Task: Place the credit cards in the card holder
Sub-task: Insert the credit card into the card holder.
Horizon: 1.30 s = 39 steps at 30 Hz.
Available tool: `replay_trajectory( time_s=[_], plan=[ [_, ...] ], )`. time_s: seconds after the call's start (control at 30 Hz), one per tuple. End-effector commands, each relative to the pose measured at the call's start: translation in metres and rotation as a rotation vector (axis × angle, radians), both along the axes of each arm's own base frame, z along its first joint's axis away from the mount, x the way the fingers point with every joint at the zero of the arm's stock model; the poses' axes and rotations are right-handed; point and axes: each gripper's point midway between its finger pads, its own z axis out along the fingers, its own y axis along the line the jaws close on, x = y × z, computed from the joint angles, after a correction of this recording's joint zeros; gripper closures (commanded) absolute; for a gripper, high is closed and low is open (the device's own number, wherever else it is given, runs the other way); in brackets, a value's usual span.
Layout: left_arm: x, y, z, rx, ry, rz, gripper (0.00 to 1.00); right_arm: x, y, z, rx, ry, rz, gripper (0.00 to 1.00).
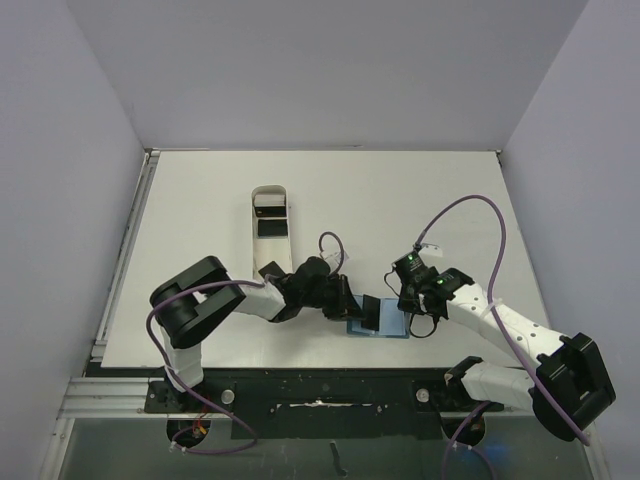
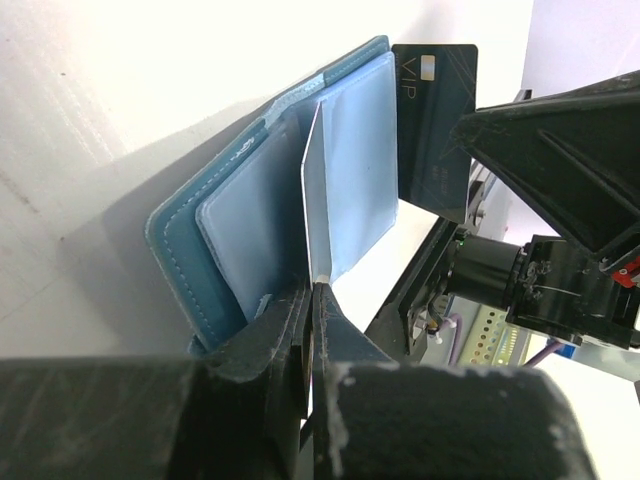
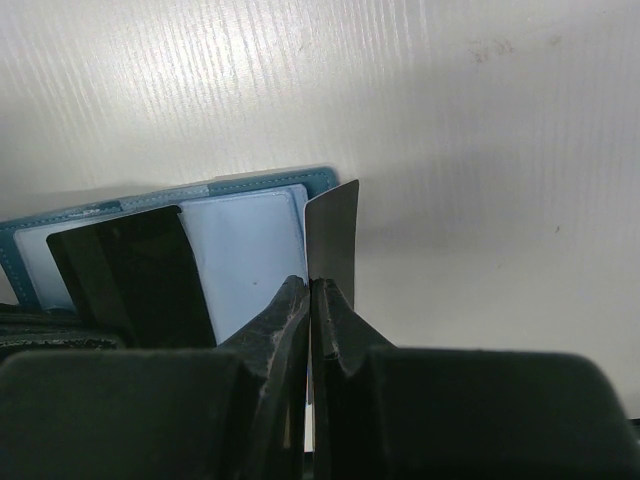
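At the middle of the table's (image 1: 200, 200) near edge, pinches one credit card (image 2: 315, 190) edge-on in the tight-clamped left gripper (image 2: 312, 292), tilted low over the spread card holder (image 2: 245, 215) lying flat there; may skid across the slick pocket rather than enter if angled wrong. Just right, grips a second card (image 3: 333, 240) in the clamped right gripper (image 3: 310, 288) at the holder's right edge; could clash with the first or shove the holder.

Stitched, matt leather-like card holder (image 2: 178, 250) with smooth, pale plastic sleeves (image 2: 355, 170); glossy black plastic credit cards (image 2: 435, 130); matt white, faintly ribbed desk (image 3: 450, 120).
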Motion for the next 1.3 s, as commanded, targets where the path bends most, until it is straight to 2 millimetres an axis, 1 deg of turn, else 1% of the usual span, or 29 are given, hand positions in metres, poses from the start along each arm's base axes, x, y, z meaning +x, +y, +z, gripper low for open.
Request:
replay_trajectory(
  time_s=[0.0, 0.13, 0.23, 0.37, 0.53, 0.63, 0.7, 0.9, 1.0, 1.07, 1.27],
  plan=[
    [-0.005, -0.008, 0.006, -0.057, 0.002, -0.032, 1.00, -0.010, 0.002, -0.008, 0.009, 0.033, 0.008, 1.00],
    [-0.007, -0.013, 0.010, -0.098, 0.016, -0.028, 1.00, -0.011, 0.003, -0.009, 0.010, 0.035, 0.010, 1.00],
    [-0.008, -0.015, 0.007, -0.102, 0.023, -0.026, 1.00, -0.011, 0.005, -0.009, 0.013, 0.036, 0.014, 1.00],
    [-0.009, -0.015, 0.007, -0.123, 0.028, -0.015, 1.00, -0.011, 0.006, -0.009, 0.014, 0.036, 0.017, 1.00],
    [-0.004, -0.012, 0.007, -0.115, 0.008, 0.019, 1.00, -0.013, 0.006, -0.010, 0.012, 0.040, 0.016, 1.00],
    [-0.006, -0.009, 0.003, -0.100, 0.051, 0.045, 1.00, -0.013, 0.006, -0.009, 0.011, 0.038, 0.016, 1.00],
    [-0.008, -0.009, 0.006, -0.117, 0.071, 0.066, 1.00, -0.013, 0.005, -0.009, 0.009, 0.038, 0.014, 1.00],
    [-0.014, -0.014, 0.006, -0.150, 0.118, 0.101, 1.00, -0.014, 0.006, -0.010, 0.009, 0.041, 0.013, 1.00],
    [-0.014, -0.018, 0.012, -0.198, 0.141, 0.106, 1.00, -0.015, 0.006, -0.010, 0.011, 0.037, 0.014, 1.00],
    [-0.017, -0.012, 0.005, -0.187, 0.159, 0.119, 1.00, -0.015, 0.005, -0.010, 0.005, 0.038, 0.014, 1.00],
    [-0.016, -0.004, -0.001, -0.151, 0.156, 0.159, 1.00, -0.015, 0.007, -0.010, 0.008, 0.036, 0.018, 1.00]
  ],
)
